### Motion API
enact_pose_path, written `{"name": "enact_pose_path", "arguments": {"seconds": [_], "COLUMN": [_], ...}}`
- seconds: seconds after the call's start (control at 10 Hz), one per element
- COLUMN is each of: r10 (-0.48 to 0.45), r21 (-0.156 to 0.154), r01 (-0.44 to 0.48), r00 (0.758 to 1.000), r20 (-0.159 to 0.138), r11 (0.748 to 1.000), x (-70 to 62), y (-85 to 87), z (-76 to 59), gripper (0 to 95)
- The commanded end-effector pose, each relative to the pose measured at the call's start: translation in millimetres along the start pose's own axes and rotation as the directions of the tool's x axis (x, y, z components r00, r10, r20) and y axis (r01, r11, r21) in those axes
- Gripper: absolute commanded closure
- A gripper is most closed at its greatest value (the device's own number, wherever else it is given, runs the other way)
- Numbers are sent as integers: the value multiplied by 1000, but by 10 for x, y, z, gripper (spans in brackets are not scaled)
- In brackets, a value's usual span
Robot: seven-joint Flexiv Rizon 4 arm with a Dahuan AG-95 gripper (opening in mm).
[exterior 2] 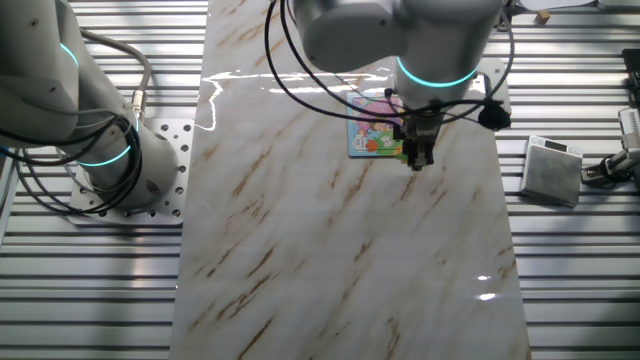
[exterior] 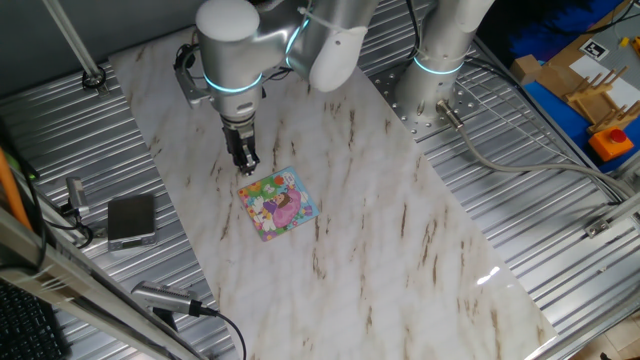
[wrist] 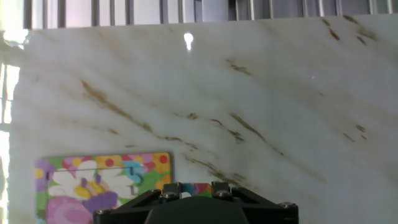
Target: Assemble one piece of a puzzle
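A robotics lab: marble-patterned table [exterior: 400, 230] on ribbed metal bench [exterior: 560, 200].

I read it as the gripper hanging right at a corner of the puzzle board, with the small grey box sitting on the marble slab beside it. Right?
Not quite. The grey box sits off the marble slab, on the ribbed metal surface beside it, as one fixed view shows. The gripper does hang at a corner of the puzzle board.

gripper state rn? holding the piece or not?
gripper: fingers close together at a corner of the puzzle; whether they pinch the piece cannot be told. A colourful piece is visible between them in the hand view.
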State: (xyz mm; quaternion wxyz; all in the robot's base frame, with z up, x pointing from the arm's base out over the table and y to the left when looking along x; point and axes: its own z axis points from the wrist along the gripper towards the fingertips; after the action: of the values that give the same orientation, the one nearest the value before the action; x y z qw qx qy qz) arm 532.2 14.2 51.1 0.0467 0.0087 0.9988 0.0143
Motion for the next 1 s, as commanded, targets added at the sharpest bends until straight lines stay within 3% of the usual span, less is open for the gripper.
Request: {"name": "enact_pose_path", "arguments": {"seconds": [0.1,1.0], "r10": [1,-33], "r21": [3,4], "r01": [-1,33], "r00": [1000,999], "r20": [-2,-13], "r11": [1000,999], "x": [-10,-78], "y": [28,108], "z": [-3,-10], "gripper": [950,950]}}
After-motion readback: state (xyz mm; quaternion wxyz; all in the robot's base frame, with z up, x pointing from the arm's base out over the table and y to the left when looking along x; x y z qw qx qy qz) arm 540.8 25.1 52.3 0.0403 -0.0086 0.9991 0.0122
